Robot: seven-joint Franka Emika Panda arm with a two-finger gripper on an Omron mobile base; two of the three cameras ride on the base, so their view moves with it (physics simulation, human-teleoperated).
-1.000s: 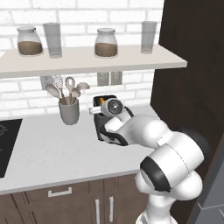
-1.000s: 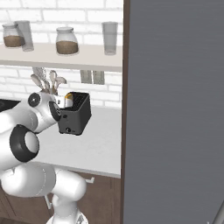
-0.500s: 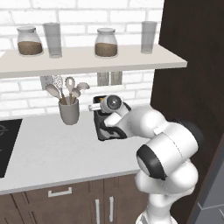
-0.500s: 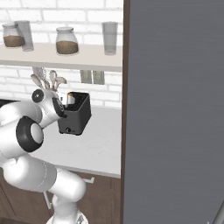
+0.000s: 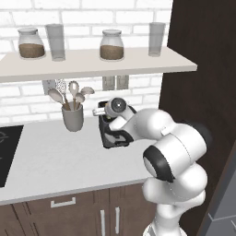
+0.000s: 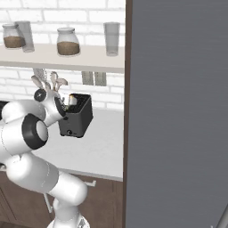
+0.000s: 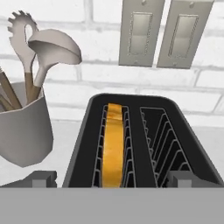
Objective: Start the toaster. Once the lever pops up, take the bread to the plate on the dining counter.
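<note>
A white brick wall (image 5: 27, 99) backs a pale grey countertop (image 5: 50, 161) over dark brown cabinets (image 5: 69, 216). A cream shelf (image 5: 92, 64) hangs above; a tall dark wood panel (image 5: 203, 60) stands at right.

Arm (image 5: 156, 129) covers toaster (image 5: 113, 138) (utensil cup (image 5: 73, 117) beside).

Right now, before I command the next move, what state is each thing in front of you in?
toaster: upright on the counter, one slot loaded, the other empty.
bread: standing on edge in the left slot as the hand view shows it, crust up.
gripper: open, just above the toaster, holding nothing.
utensil cup: upright beside the toaster, holding spoons.
jars: on the shelf, lidded, partly filled with brown contents.
</note>
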